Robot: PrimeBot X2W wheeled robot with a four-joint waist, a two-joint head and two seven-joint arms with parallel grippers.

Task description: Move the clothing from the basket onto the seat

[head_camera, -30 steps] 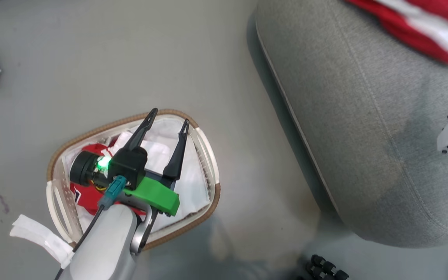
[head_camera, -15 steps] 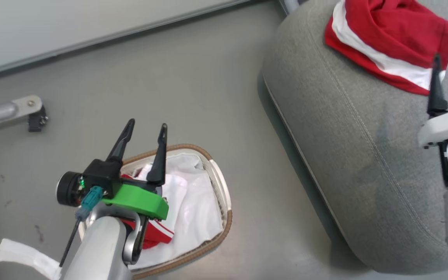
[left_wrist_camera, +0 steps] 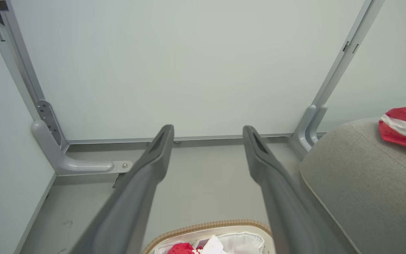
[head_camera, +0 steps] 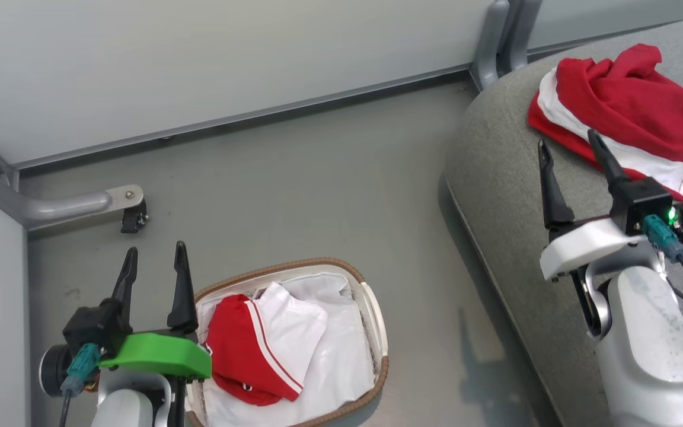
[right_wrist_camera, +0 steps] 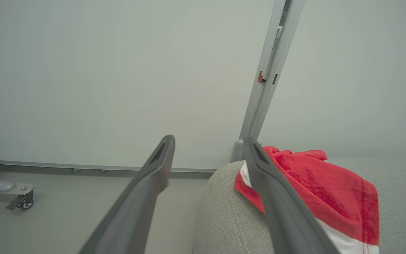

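Red and white garment [head_camera: 252, 350] lay in the basket [head_camera: 282, 265], and both claws were open and empty.
One red garment [head_camera: 626, 112] was already lying on the grey seat [head_camera: 495, 190], so it looked like one more had to go. The left gripper [head_camera: 156, 249] hung just beside the basket with its fingers wide apart, and the right gripper [head_camera: 567, 139] hung open over the seat edge, near the moved garment. To do the next bit well, the left gripper should come down on the bunched red part, pinch only that cloth and not the white liner sheet [head_camera: 341, 362] under it, then lift high over the rim. The garment lay folded, its long way across the basket, with the red end toward the left gripper and the white end toward the seat.
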